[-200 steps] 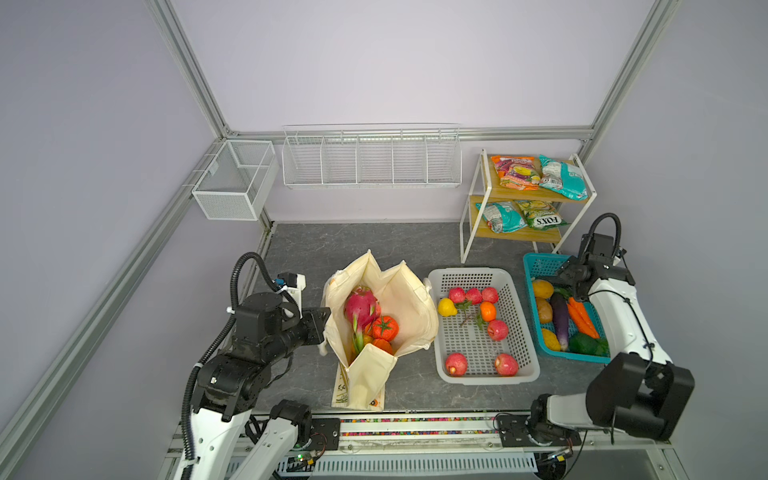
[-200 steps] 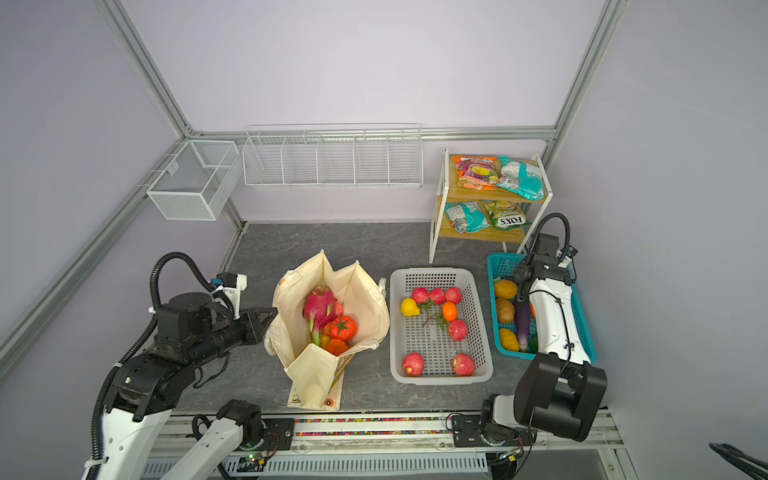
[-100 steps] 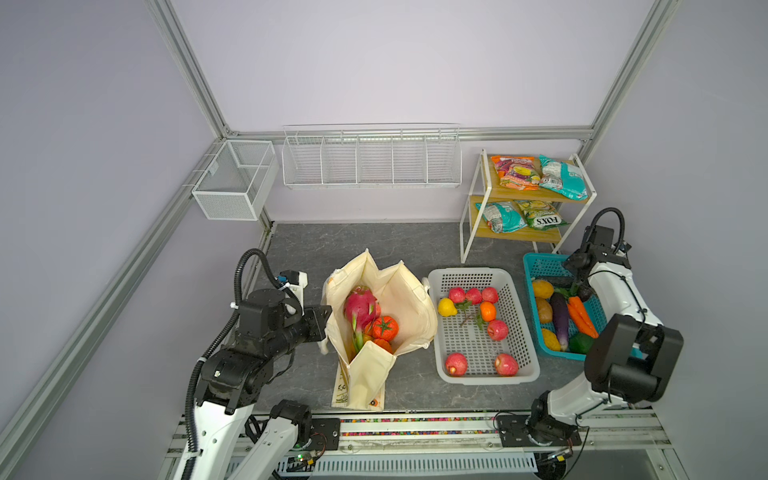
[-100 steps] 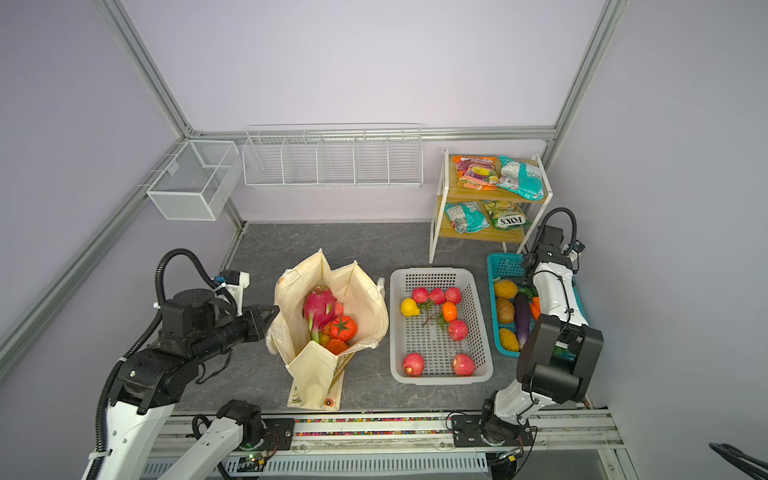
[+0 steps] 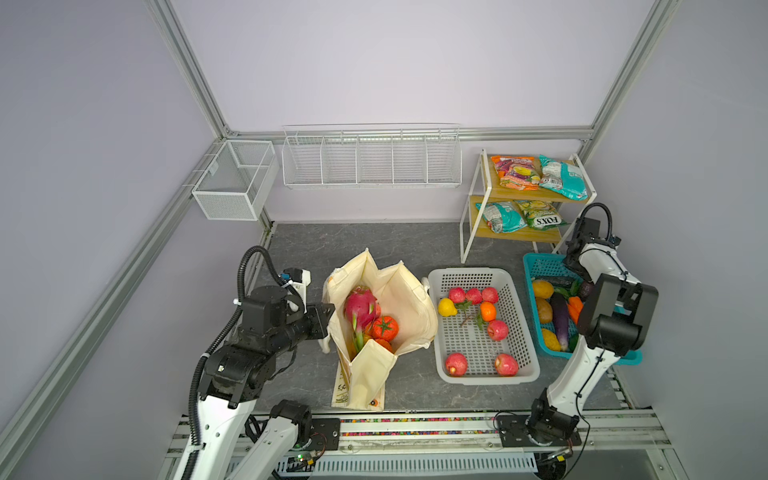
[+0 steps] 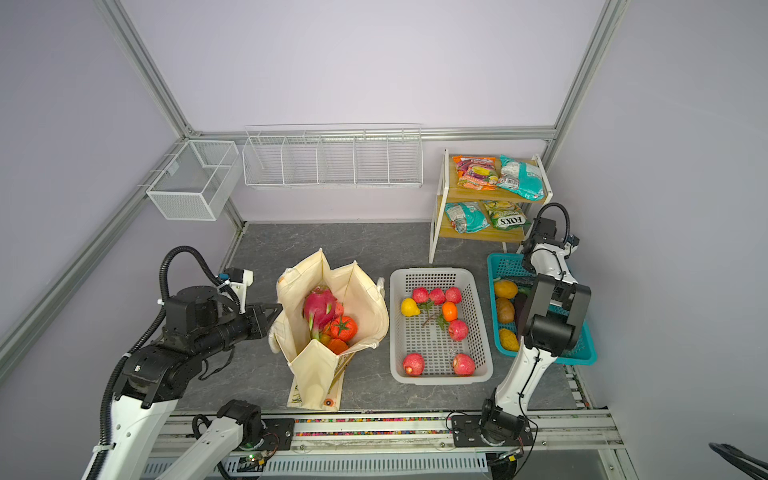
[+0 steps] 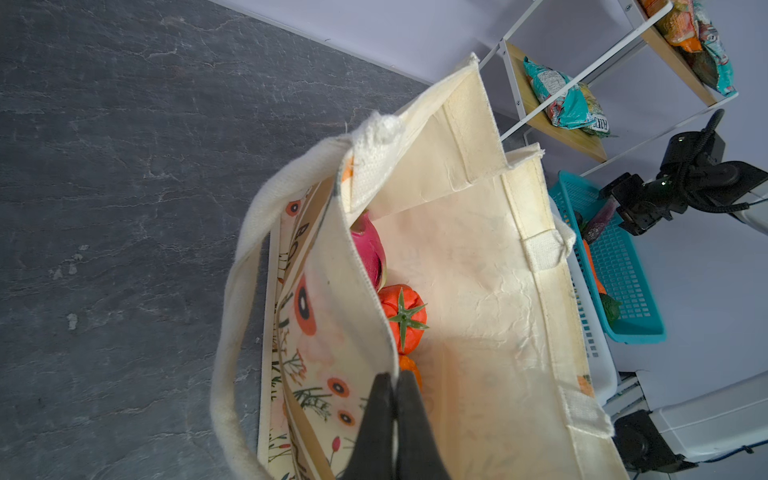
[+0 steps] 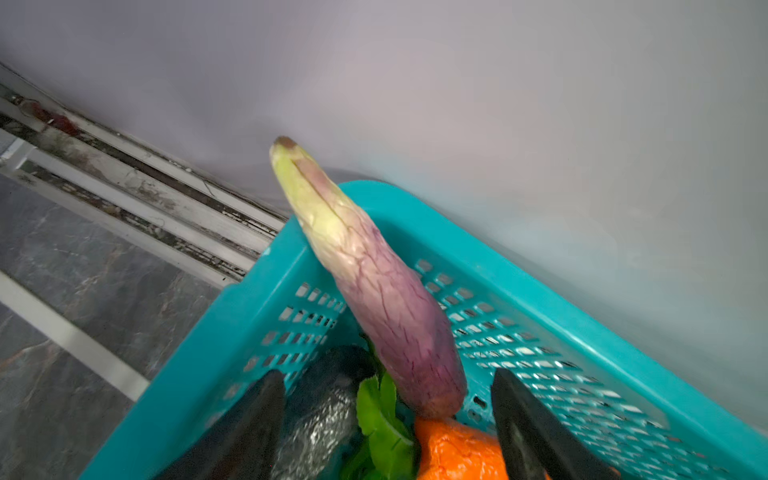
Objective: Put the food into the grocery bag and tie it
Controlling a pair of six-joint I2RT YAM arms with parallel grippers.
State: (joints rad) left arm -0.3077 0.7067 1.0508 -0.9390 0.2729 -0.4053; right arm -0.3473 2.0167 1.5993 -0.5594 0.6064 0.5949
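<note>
Grocery bag [image 5: 409, 307] stood open near the middle of the table [image 5: 374, 241], fruit inside.
Its left rim is pinched between the pressed-together fingers of the left gripper [image 7: 395, 415]; a dragon fruit [image 5: 359, 309] and a red tomato-like fruit [image 5: 384, 327] are seen within. Apples [image 5: 498, 330] lie in the white basket [image 5: 469, 274] just beside it. Over the teal basket [image 8: 249, 291] the right gripper [image 8: 386, 376] is spread either side of a pale purple eggplant [image 8: 374, 282], apparently without touching it.
</note>
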